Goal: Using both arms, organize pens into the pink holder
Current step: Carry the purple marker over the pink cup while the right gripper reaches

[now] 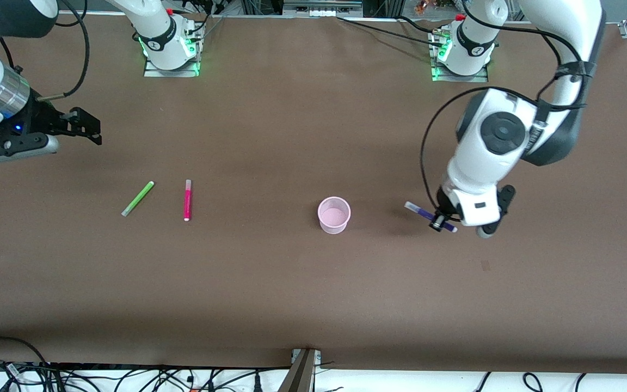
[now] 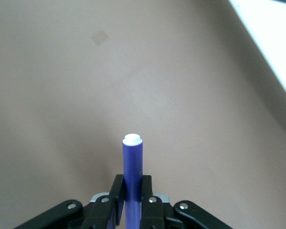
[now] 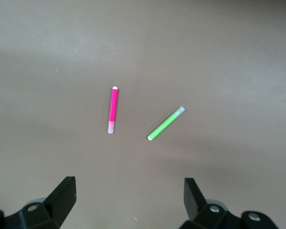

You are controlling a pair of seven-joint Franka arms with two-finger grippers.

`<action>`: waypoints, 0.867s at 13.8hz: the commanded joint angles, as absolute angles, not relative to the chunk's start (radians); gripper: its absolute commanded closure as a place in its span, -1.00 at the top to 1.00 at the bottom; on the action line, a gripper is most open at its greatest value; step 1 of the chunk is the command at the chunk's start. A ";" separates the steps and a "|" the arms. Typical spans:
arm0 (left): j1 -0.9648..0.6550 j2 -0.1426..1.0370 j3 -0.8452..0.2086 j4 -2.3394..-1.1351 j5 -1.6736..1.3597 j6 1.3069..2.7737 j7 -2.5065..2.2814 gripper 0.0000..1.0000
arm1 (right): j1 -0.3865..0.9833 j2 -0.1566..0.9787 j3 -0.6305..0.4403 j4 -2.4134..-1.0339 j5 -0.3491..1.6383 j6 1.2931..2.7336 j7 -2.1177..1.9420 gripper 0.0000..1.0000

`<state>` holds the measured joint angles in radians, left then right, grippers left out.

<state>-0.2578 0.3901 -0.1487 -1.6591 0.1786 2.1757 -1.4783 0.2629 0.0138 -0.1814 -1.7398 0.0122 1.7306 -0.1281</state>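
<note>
Three pens in all: one green pen point(image 1: 137, 198), one pink pen point(image 1: 187, 200), one purple pen point(image 1: 429, 216) (this one clamped in a gripper). One pink cup point(image 1: 334, 215). Two robot arms.

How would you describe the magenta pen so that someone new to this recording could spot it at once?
Start at the pink holder near the middle of the brown table, then look toward the right arm's end. Two pens lie flat there, apart from each other; the magenta pen is the one closer to the holder. Its neighbour, the green pen, is light green and lies slanted.
</note>
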 commanded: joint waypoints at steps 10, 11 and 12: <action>-0.534 0.633 -0.121 -1.427 0.583 2.157 -1.736 -1.00 | 0.281 0.204 -0.167 -1.692 0.032 1.744 -0.129 1.00; -0.547 0.638 -0.121 -1.421 0.591 2.157 -1.752 -1.00 | 0.281 0.213 -0.167 -1.715 0.052 1.775 -0.126 1.00; -0.552 0.643 -0.120 -1.416 0.594 2.157 -1.758 -1.00 | 0.278 0.221 -0.167 -1.759 0.076 1.831 -0.124 1.00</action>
